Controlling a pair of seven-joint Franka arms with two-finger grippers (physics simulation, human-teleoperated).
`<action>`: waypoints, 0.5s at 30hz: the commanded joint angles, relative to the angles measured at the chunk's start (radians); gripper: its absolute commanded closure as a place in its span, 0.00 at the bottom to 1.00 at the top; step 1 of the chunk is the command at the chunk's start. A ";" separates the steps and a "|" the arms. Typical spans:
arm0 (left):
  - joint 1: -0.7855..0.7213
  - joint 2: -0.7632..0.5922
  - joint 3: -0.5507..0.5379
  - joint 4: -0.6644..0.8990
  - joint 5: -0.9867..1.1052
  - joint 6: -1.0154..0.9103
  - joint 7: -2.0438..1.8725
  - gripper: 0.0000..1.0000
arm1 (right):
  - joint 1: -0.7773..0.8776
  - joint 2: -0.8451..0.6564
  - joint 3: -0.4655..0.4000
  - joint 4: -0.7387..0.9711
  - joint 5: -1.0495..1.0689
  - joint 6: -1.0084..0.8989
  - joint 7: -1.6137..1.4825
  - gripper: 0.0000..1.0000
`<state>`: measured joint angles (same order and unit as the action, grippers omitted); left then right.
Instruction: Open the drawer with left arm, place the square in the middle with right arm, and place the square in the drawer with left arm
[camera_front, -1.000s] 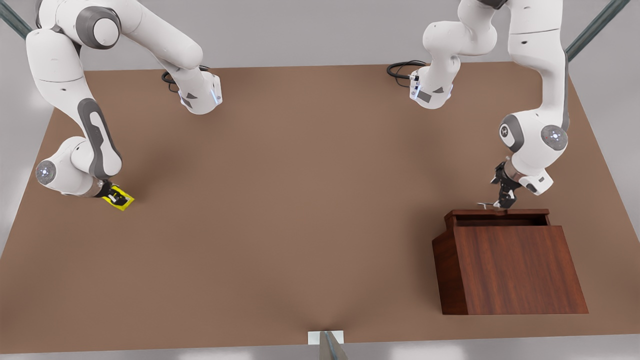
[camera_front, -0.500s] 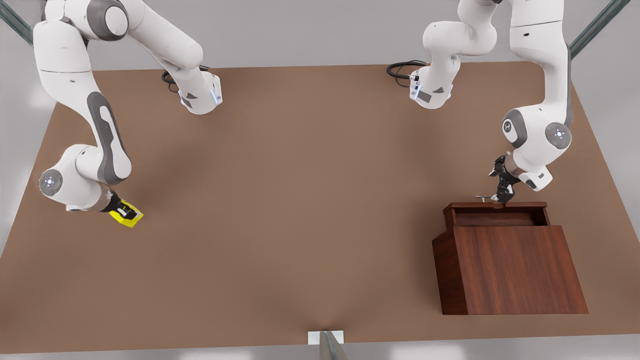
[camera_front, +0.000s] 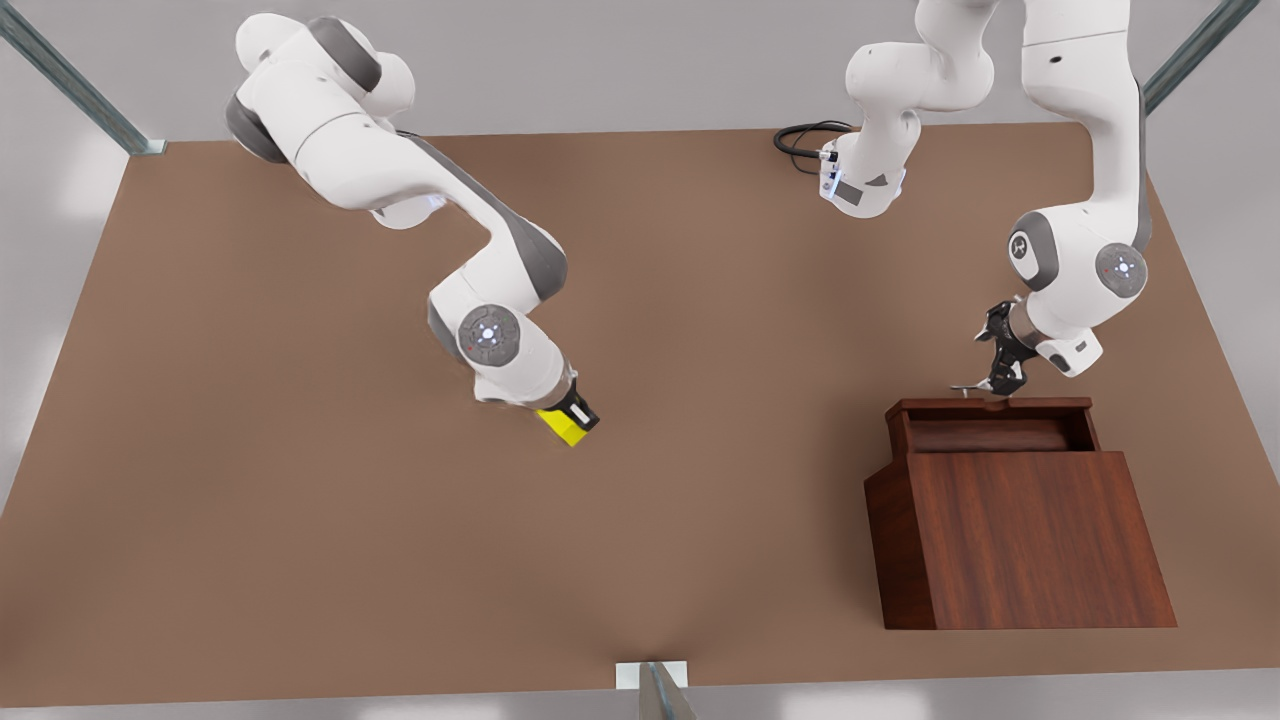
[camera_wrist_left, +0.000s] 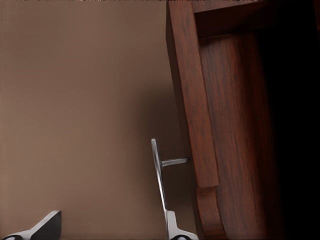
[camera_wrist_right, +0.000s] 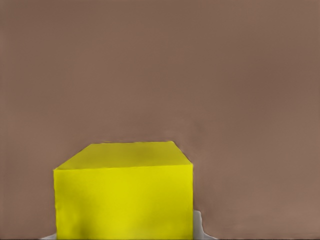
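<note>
Now | cabinet (camera_front: 1020, 535) near edge, drawer (camera_front: 990, 425) pulled open | left gripper (camera_front: 1000, 385) at handle (camera_wrist_left: 159, 172), fingers apart | right gripper (camera_front: 578, 412) fingers clamped on square (camera_front: 562, 427) over mid worktop (camera_front: 700, 350) | step: centre placement | next: lower, release.

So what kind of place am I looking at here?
Most likely a simulated robot test bench, not a real room: two white arms stand on a bare brown table, with just a wooden drawer cabinet and a yellow cube held in one pincer.
</note>
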<state>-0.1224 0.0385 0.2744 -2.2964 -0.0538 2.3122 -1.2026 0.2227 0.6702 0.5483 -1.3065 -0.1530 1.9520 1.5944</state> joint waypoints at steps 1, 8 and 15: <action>0.001 0.000 0.000 0.000 0.002 0.002 0.000 0.00 | 0.015 0.012 -0.001 0.018 -0.008 -0.007 0.022 0.45; 0.001 0.000 0.000 0.000 0.008 0.050 0.002 0.00 | 0.363 0.235 -0.080 0.366 -0.043 -0.071 -0.014 0.45; 0.001 0.015 0.000 -0.009 0.008 0.050 0.000 0.00 | 0.409 0.285 -0.080 0.369 -0.042 -0.056 -0.022 0.45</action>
<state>-0.1229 0.0546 0.2740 -2.3105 -0.0465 2.3623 -1.2026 0.6365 0.9648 0.4668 -0.9387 -0.1963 1.9037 1.5820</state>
